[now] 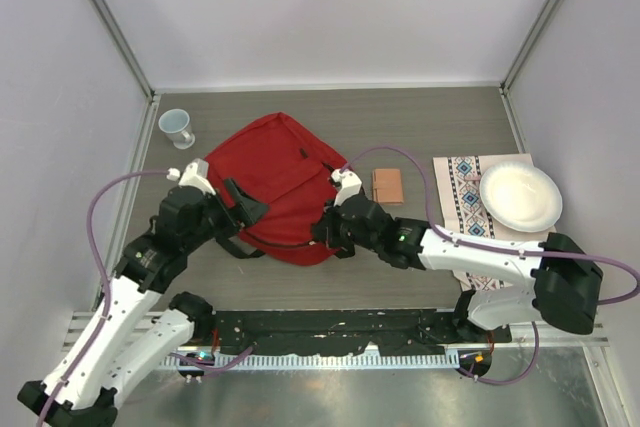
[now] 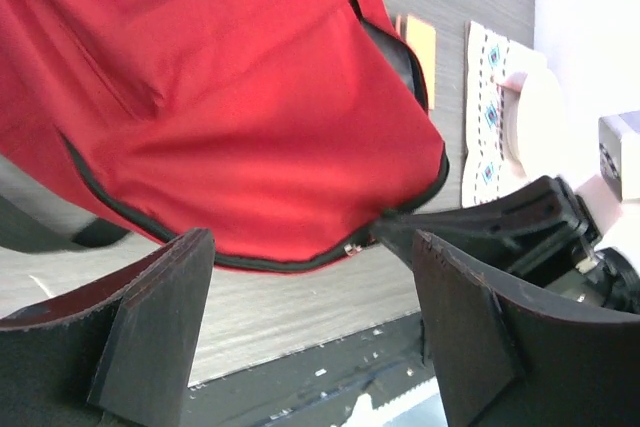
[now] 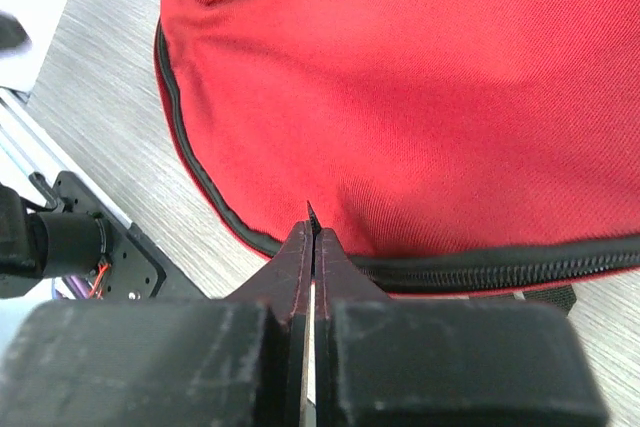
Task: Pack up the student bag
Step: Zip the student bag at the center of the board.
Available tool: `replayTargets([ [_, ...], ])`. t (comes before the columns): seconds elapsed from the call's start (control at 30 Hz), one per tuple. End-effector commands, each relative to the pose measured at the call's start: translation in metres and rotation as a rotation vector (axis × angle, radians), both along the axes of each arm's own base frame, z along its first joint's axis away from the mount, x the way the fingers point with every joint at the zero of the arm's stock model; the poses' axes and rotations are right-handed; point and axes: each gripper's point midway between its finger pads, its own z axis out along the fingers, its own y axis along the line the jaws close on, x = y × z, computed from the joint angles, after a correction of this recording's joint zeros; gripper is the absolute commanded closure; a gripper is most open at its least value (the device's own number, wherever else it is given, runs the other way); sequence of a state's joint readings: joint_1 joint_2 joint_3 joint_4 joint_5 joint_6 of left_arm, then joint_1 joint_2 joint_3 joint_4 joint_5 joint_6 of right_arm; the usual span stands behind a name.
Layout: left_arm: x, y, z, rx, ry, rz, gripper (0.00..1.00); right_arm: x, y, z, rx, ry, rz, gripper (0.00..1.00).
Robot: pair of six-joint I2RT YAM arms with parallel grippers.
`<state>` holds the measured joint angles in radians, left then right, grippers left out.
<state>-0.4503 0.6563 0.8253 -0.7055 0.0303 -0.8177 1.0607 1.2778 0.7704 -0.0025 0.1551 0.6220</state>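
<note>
The red student bag [image 1: 275, 177] lies flat on the table, its black zipper running along the near edge; it also fills the left wrist view [image 2: 250, 97] and the right wrist view [image 3: 420, 77]. My right gripper [image 1: 325, 232] is at the bag's near right edge, and in the right wrist view it [image 3: 312, 237] is shut on a thin black zipper pull [image 3: 311, 212] that pokes out between the tips. My left gripper [image 1: 250, 212] is open and empty at the bag's near left side, its wrist view [image 2: 310, 327] showing the bag's zipper edge and a strip of table between the jaws. The zipper slider [image 2: 352, 245] shows there beside the right gripper.
A pale blue cup [image 1: 178, 127] stands at the back left. A small brown booklet [image 1: 387, 185] lies right of the bag. A patterned cloth [image 1: 465, 197] with a white paper plate [image 1: 520, 197] is on the right. A black strap [image 1: 240, 247] trails near the left gripper.
</note>
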Motion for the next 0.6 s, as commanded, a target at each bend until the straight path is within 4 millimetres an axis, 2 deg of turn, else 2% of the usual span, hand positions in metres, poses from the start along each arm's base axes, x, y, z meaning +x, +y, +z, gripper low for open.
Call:
replayTargets([
  [0.0, -0.019, -0.032, -0.025, -0.249, 0.124, 0.076, 0.17, 0.022, 0.013, 0.020, 0.047, -0.039, -0.070, 0.99],
  [0.03, -0.017, -0.024, -0.032, -0.252, 0.126, 0.160, 0.17, 0.024, 0.015, 0.022, 0.054, -0.044, -0.080, 0.99],
  [0.07, -0.023, -0.024, -0.039, -0.311, 0.158, 0.200, 0.17, 0.027, 0.018, 0.025, 0.071, -0.045, -0.089, 0.99],
  [0.2, -0.034, -0.038, -0.055, -0.331, 0.244, 0.219, 0.18, 0.030, 0.028, 0.029, 0.093, -0.024, -0.100, 0.99],
  [0.27, -0.030, -0.042, -0.052, -0.320, 0.242, 0.238, 0.18, 0.031, 0.030, 0.034, 0.118, -0.023, -0.107, 0.99],
  [0.3, -0.030, -0.049, -0.058, -0.299, 0.265, 0.238, 0.17, 0.032, 0.029, 0.035, 0.121, -0.024, -0.117, 0.99],
  [0.33, -0.027, -0.058, -0.053, -0.329, 0.257, 0.238, 0.16, 0.031, 0.027, 0.032, 0.116, -0.020, -0.123, 0.99],
  [0.43, -0.025, -0.081, -0.062, -0.365, 0.277, 0.252, 0.16, 0.029, 0.021, 0.029, 0.109, -0.018, -0.137, 0.99],
  [0.57, -0.026, -0.090, -0.078, -0.362, 0.254, 0.310, 0.20, 0.025, 0.012, 0.031, 0.114, -0.025, -0.136, 0.99],
])
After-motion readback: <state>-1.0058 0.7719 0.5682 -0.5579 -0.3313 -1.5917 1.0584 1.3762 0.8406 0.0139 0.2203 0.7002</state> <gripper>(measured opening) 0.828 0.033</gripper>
